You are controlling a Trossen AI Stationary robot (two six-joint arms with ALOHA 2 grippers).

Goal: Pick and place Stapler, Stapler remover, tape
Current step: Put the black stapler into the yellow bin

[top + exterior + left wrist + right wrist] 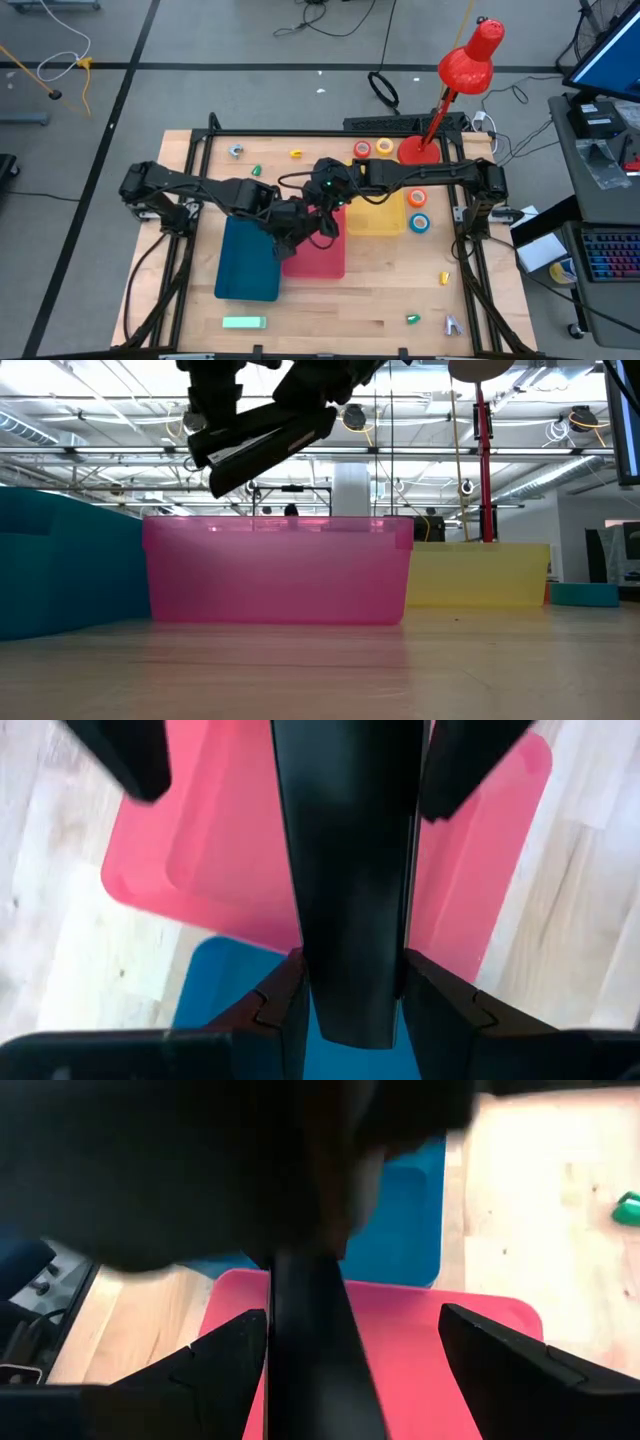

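Pale wood-plank tabletop (380,300) in a black frame, grey floor with cables around it; low view looks into an open workshop with ceiling pipes and strip lights. Three smooth plastic trays sit side by side mid-table: blue tray (247,262) left, pink tray (318,256) centre, translucent in the low view, yellow tray (378,216) right. Glossy red lamp (465,62) stands at the far right edge. Left hand (352,985) pinches a long, flat black stapler (348,870) by one end; it hangs tilted above the pink tray, clear of the rim in the low view. Right hand (350,1355) is spread wide, fingers either side of the stapler's bar, just above the same tray. Tape rolls, small rings: orange one (362,149) and yellow one (384,147) at the far edge just left of the lamp base, two more, orange (417,198) and blue (421,222), just right of the yellow tray. Pale green rectangular block (244,322) lies near the front edge, left. Small metallic item (453,324) at the near right corner, too small to identify.
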